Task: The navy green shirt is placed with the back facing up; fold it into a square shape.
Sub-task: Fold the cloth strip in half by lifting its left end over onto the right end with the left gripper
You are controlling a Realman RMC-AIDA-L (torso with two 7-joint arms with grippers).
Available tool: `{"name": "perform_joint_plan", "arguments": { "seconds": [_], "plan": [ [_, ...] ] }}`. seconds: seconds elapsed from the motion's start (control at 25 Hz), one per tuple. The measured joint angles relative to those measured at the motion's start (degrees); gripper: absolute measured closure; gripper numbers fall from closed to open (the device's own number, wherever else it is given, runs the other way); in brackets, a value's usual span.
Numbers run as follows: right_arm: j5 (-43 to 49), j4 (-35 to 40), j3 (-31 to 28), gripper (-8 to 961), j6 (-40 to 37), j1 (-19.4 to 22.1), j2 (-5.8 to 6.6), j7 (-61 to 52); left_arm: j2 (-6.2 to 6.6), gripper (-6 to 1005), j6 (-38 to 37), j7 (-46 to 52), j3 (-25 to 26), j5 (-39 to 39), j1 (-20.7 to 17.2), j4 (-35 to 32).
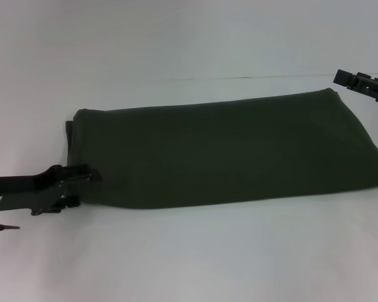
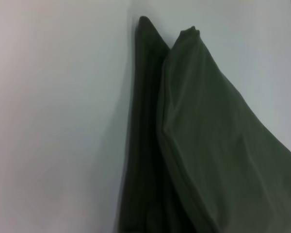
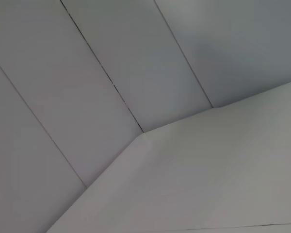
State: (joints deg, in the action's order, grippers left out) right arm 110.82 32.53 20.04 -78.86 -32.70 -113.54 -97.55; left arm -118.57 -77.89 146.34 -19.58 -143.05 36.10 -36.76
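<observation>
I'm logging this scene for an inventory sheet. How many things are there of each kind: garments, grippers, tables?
Garments: 1, the navy green shirt, folded into a long band
Grippers: 2, the left gripper at the shirt's near left corner, the right gripper by its far right corner
Tables: 1, the white table
Total: 4

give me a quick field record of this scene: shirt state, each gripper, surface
shirt: navy green shirt lies folded into a long band across the table, plain side up, not yet a square
left gripper: left gripper at the shirt's left end, low at the near corner, fingers at the cloth edge; grip unclear
right gripper: right gripper raised beyond the shirt's far right corner, apart from the cloth
surface: white table
layers: left wrist view shows two stacked folds at the shirt's end
</observation>
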Motion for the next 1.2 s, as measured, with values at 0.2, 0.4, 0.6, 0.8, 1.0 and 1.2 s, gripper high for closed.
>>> {"name": "perform_joint_plan", "arguments": {
  "seconds": [0.2,0.4,0.6,0.8,1.0,1.2],
  "plan": [
    [0.0,0.03,0.0,37,0.03,0.08,0.0,0.0,0.0,112,1.11,-0.01,-0.02,-0.02,0.03,0.03],
    [-0.01,0.06,0.0,36,0.08,0.1,-0.01,0.0,0.02,111,1.38,-0.06,-0.02,0.19,0.2,0.03],
    [-0.24,0.09,0.0,36,0.16,0.09,-0.06,0.0,0.07,112,1.89,-0.15,-0.09,0.04,0.51,0.03],
    [-0.33,0.09,0.0,36,0.27,0.1,-0.09,0.06,0.09,117,2.82,-0.17,-0.55,-0.1,0.55,0.02],
    [-0.44,0.09,0.06,36,0.31,0.03,-0.07,0.08,0.08,124,4.38,-0.19,-1.88,-0.22,0.55,0.02],
    [-0.44,0.09,0.11,37,0.24,-0.13,-0.04,0.09,0.05,131,4.97,-1.85,-2.4,0.08,0.55,-0.12]
  ]
}}
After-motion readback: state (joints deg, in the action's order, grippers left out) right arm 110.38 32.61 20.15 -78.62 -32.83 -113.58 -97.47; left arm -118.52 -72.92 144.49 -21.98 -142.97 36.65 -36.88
